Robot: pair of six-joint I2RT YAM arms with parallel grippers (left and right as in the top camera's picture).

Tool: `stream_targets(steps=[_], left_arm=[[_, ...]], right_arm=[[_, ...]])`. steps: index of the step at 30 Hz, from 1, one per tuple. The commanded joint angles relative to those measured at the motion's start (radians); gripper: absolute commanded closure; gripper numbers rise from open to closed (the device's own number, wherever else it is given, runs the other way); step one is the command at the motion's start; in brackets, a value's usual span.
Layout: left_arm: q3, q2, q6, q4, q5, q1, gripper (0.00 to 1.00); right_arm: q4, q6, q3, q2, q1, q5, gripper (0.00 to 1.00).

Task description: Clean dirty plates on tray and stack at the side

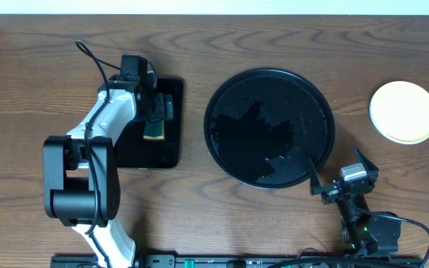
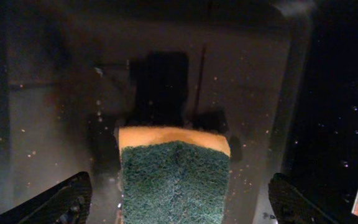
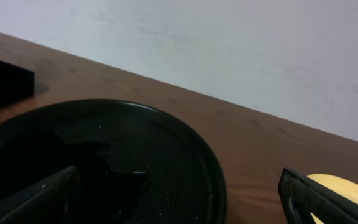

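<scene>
On a brown wooden table [image 1: 274, 37] below a pale wall [image 3: 229, 50], the left gripper [image 1: 156, 112] hung wide open and empty over a sponge [image 2: 174, 180], the tray [image 1: 274, 119] sat centrally, the right gripper [image 1: 339, 170] gaped empty at its 4 o'clock, and the plates [image 1: 404, 112] lay at 3 o'clock, their number indistinct.

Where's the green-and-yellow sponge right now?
Overhead view, left side: the green-and-yellow sponge lies on the small rectangular black tray, beneath the open left gripper.
</scene>
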Motion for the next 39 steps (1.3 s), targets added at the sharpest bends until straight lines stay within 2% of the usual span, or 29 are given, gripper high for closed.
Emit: stream_targets(steps=[1, 31, 35, 39], left_arm=[[-0.004, -0.003, 0.01, -0.002, -0.013, 0.0, 0.09], [-0.004, -0.007, 0.01, -0.002, -0.013, -0.012, 0.09], [-0.004, -0.061, 0.01, -0.002, -0.013, -0.045, 0.09], [-0.004, -0.196, 0.01, -0.002, -0.013, -0.103, 0.09]], right_arm=[[-0.004, -0.006, -0.002, -0.007, -0.023, 0.006, 0.01], [-0.005, -0.006, -0.002, -0.006, -0.023, 0.006, 0.01], [-0.004, -0.006, -0.002, -0.006, -0.023, 0.006, 0.01], [-0.004, -0.006, -0.002, -0.006, -0.023, 0.006, 0.01]])
